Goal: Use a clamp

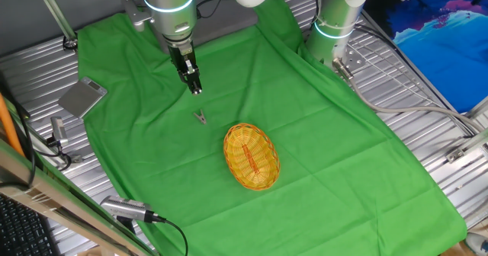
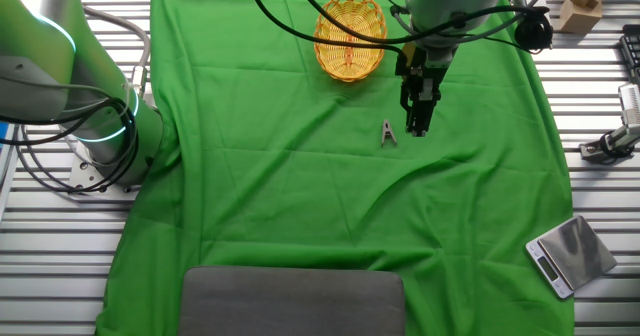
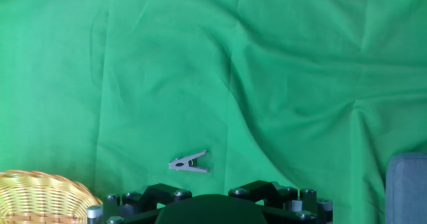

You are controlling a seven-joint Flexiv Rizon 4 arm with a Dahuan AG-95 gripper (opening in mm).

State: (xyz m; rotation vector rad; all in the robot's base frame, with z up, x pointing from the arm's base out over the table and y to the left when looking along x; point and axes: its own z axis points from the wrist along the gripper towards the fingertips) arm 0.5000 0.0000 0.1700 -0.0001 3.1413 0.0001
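The clamp [image 1: 200,116] lies loose on the green worktop [image 1: 320,134] between the wicker basket [image 1: 251,156] and the hand [image 1: 195,89], which hangs well above and beside it, fingers wide open, holding nothing

A soft green cloth [image 1: 320,142] with wrinkles covers the ribbed, shiny metal table [image 1: 427,96]. The basket [image 1: 251,156] is woven yellow wicker and looks bumpy. The little clamp [image 3: 189,163] looks like dull, pale grey plastic.
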